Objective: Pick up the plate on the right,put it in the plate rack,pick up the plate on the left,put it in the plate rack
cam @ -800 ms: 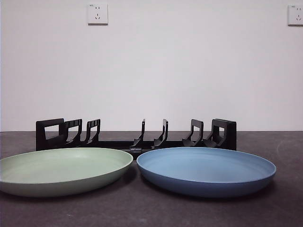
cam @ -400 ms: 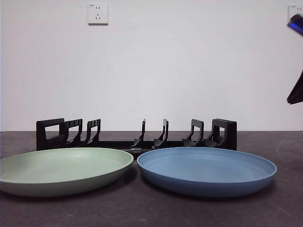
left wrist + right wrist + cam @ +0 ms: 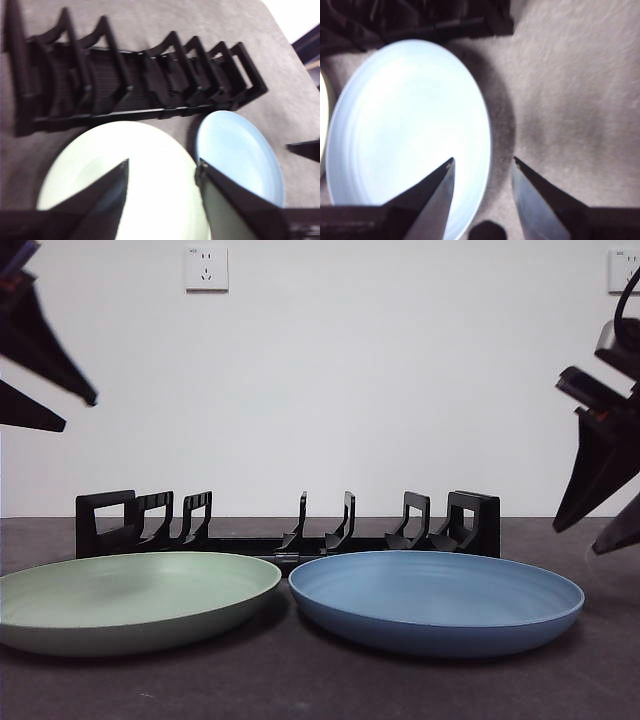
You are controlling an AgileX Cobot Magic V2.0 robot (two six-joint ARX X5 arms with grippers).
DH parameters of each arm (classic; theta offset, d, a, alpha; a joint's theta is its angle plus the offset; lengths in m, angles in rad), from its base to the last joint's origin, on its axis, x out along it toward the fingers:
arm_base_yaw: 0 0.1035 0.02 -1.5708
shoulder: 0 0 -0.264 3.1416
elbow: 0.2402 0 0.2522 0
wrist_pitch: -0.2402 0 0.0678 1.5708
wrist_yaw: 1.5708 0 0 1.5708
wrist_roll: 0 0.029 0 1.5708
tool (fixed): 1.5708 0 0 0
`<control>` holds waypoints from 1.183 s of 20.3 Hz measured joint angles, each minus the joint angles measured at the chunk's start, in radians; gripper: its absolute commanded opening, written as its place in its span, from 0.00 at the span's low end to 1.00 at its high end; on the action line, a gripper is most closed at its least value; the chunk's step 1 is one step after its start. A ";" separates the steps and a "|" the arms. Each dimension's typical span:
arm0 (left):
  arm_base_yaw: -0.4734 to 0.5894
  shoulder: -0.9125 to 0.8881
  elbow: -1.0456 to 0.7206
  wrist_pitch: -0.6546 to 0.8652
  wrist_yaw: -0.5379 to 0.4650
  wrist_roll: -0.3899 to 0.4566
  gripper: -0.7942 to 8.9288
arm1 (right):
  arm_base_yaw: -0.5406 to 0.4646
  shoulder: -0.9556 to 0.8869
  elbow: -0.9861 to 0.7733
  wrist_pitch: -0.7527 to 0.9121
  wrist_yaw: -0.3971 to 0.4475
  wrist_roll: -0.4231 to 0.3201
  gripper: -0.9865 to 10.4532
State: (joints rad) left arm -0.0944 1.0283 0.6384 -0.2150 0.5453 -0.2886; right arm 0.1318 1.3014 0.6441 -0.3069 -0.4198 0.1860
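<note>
Nearest the onlooker, two shallow round plates lie flat on the dark grey matte table [image 3: 320, 690], side by side with their rims almost touching. The pale green round plate [image 3: 135, 598] sits on the left; the blue round plate [image 3: 437, 598] sits on the right.

Above the blue plate's outer edge, the right gripper [image 3: 482, 167] hangs clear of the surface with its two black jaws spread apart and nothing between them. In the right wrist view one jaw stands over the plate's rim and the other over bare table just beside it. In the front view this gripper [image 3: 600, 525] shows at the right edge, higher than the plate and not touching it.

The left gripper [image 3: 162, 172] hovers over the green plate, jaws likewise spread and empty. In the front view it [image 3: 70, 405] appears at the upper left corner, well above the plate.

Behind both plates, the long low black plastic plate rack [image 3: 290, 530] stands parallel to them, its upright curved dividers and boxy loop ends unoccupied. Furthest back is a white wall [image 3: 320, 390] with a white socket [image 3: 206, 269].
</note>
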 measured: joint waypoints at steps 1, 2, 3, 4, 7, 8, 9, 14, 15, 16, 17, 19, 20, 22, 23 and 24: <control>-0.013 0.008 0.013 0.000 0.000 0.000 0.34 | 0.009 0.021 0.000 0.015 0.000 0.000 0.25; -0.027 0.014 0.026 0.000 -0.002 0.000 0.34 | 0.018 0.044 0.000 0.029 0.000 0.000 0.25; -0.038 0.017 0.037 0.001 -0.007 0.000 0.34 | 0.025 0.069 0.001 0.042 0.000 0.000 0.25; -0.050 0.017 0.046 0.006 -0.020 0.000 0.34 | 0.032 0.095 0.001 0.055 0.000 0.000 0.25; -0.071 0.017 0.051 0.005 -0.044 0.004 0.34 | 0.039 0.164 0.001 0.081 0.000 0.001 0.21; -0.075 0.017 0.051 0.003 -0.046 0.008 0.34 | 0.039 0.180 0.001 0.087 0.000 0.001 0.15; -0.079 0.017 0.051 -0.002 -0.047 0.010 0.34 | 0.039 0.190 0.001 0.089 0.000 0.001 0.10; -0.092 0.017 0.051 -0.001 -0.043 0.060 0.34 | 0.039 0.180 0.001 0.087 0.000 0.044 0.08; -0.097 0.017 0.051 0.000 -0.033 0.087 0.34 | 0.039 0.170 0.001 0.083 0.001 0.054 0.08; -0.110 0.017 0.051 -0.001 -0.015 0.136 0.34 | 0.039 0.150 0.001 0.075 0.001 0.065 0.08; -0.129 0.017 0.051 -0.001 0.003 0.183 0.34 | 0.039 0.125 0.001 0.065 0.001 0.073 0.08; -0.192 0.017 0.051 -0.001 0.041 0.285 0.34 | 0.039 0.069 0.009 0.019 0.001 0.084 0.08; -0.243 0.017 0.051 -0.001 0.045 0.336 0.34 | 0.039 0.046 0.021 -0.021 0.001 0.085 0.08; -0.353 0.017 0.051 -0.001 0.035 0.413 0.34 | 0.039 0.023 0.054 -0.098 0.001 0.084 0.08; -0.428 0.017 0.051 -0.002 -0.009 0.454 0.34 | 0.040 0.018 0.077 -0.143 0.001 0.080 0.08; -0.502 0.017 0.051 -0.010 -0.066 0.488 0.34 | 0.043 0.017 0.095 -0.173 0.001 0.076 0.08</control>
State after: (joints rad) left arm -0.5968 1.0451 0.6899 -0.2245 0.4789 0.1993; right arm 0.1753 1.3186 0.7391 -0.4797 -0.4187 0.2619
